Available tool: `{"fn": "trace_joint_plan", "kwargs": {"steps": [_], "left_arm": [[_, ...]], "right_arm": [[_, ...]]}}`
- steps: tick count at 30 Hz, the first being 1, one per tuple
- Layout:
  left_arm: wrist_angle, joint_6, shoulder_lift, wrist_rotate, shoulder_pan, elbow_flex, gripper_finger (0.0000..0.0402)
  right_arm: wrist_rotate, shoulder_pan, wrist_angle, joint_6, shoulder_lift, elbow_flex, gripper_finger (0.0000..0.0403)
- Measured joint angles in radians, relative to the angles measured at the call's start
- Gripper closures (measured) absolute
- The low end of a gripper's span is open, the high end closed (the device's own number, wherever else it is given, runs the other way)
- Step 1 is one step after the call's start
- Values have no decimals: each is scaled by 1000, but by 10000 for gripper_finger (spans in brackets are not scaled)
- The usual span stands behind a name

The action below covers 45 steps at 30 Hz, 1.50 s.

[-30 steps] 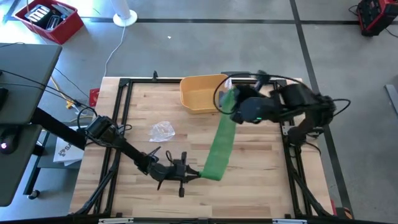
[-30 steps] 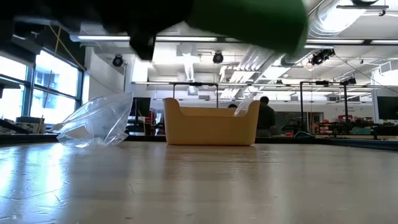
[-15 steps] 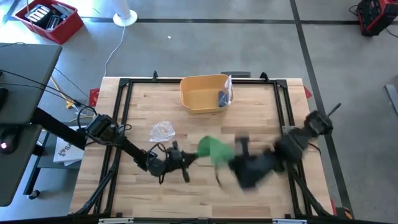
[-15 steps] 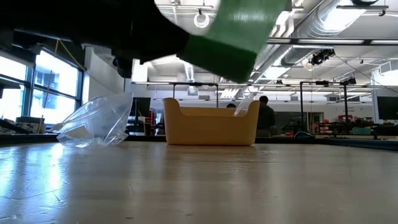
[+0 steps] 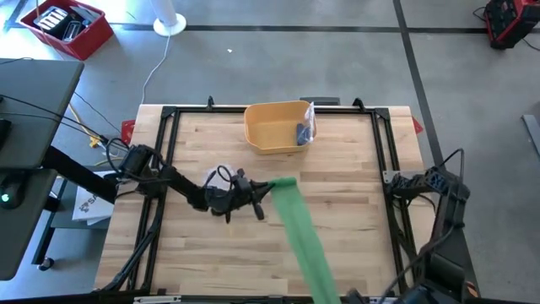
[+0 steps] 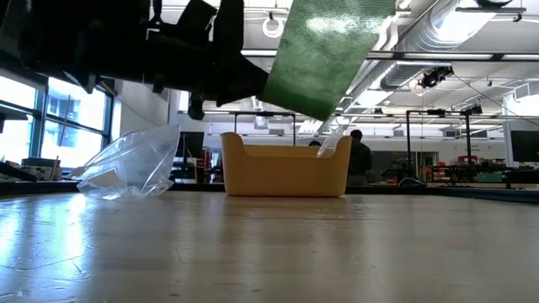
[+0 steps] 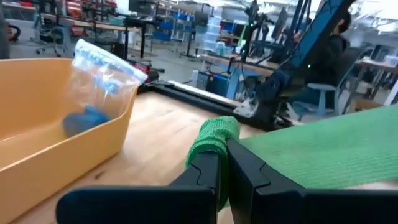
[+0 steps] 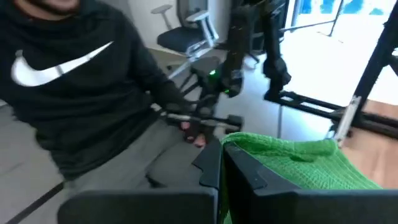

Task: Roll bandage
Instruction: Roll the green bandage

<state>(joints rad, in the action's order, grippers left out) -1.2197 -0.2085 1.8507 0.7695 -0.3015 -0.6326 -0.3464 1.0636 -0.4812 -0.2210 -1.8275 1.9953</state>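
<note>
A long green bandage (image 5: 299, 232) is stretched out above the table, from its middle toward the near edge. The low view shows the bandage (image 6: 328, 50) high off the wood. My left gripper (image 5: 265, 192) comes in from the table's left and is shut on the bandage's far end. My right gripper (image 5: 337, 297) is at the picture's bottom edge, past the table's near edge, shut on the other end. In the right wrist view the bandage (image 8: 292, 165) runs away from the shut fingers. My left gripper pinches the bunched far end (image 7: 214, 135) of the bandage between its two fingers. The fingers lie level and come from the table's left. The strip (image 7: 323, 149) leads away flat, clear of the table. My right gripper pinches the crumpled near end (image 8: 277, 149) of the bandage between its two fingers. That end is lifted clear, and the strip runs off from it without sagging.
A yellow bin (image 5: 272, 128) stands at the far middle with a plastic bag (image 5: 305, 128) holding something blue in it. A crumpled clear bag (image 5: 221, 176) lies by my left gripper. A person in a black top (image 8: 74, 93) sits beyond the near edge.
My right gripper has swung from beside the yellow bin across the table to beyond its near edge, taking its bandage end along. My left gripper has gone toward the far edge with the other end. The strip now runs from mid-table toward the near edge, drawn out straight.
</note>
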Motion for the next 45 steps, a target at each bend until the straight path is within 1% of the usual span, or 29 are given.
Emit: {"fn": "trace_joint_plan", "kwargs": {"steps": [1,3,5,8,12,15,16,17,18,19,21,24,28,31,33,34,35,37,39,41,45], "left_arm": [[-3,0,0,-10,6,-3,397],[0,-1,0,-47,9,-16,397],[8,-1,1,-120,9,-35,397],[48,0,10,-217,-2,-73,397],[173,0,11,-264,-26,-127,397],[231,1,11,-287,-42,-158,397],[248,1,11,-302,-48,-167,397],[256,3,11,-317,-55,-172,397],[256,8,11,-334,-63,-176,397],[253,16,12,-361,-72,-181,397],[244,35,12,-416,-94,-195,397],[229,23,13,-530,-129,-217,397],[195,20,12,-671,-177,-270,397],[158,31,13,-715,-211,-299,397],[116,47,13,-722,-228,-314,397],[93,56,13,-726,-235,-319,397],[73,63,13,-733,-239,-322,397],[25,73,13,-744,-248,-323,397],[-19,82,13,-757,-254,-323,397],[-43,82,13,-768,-257,-323,397],[-76,113,13,-788,-265,-322,396]], "right_arm": [[-16,-2,2,23,0,0,403],[-86,-11,11,91,0,0,403],[-163,-20,5,175,0,20,403],[-288,-39,11,316,1,95,403],[-543,-51,-18,482,3,237,403],[-734,-49,-38,605,3,361,403],[-789,-51,-15,647,24,360,403],[-817,-55,38,696,60,324,403],[-836,-62,53,716,97,296,403],[-852,-74,40,709,130,277,403],[-872,-107,-29,630,197,247,403],[-876,-183,-228,422,282,221,403],[-872,-321,-580,72,361,181,403],[-865,-427,-859,-209,400,139,403],[-828,-483,-1034,-398,416,93,403],[-797,-508,-1096,-481,420,58,403],[-765,-535,-1086,-522,429,8,403],[-688,-562,-1014,-478,456,-127,403],[-621,-567,-894,-426,469,-260,403],[-533,-573,-814,-413,470,-394,403],[-354,-564,-581,-461,465,-663,403]]}}
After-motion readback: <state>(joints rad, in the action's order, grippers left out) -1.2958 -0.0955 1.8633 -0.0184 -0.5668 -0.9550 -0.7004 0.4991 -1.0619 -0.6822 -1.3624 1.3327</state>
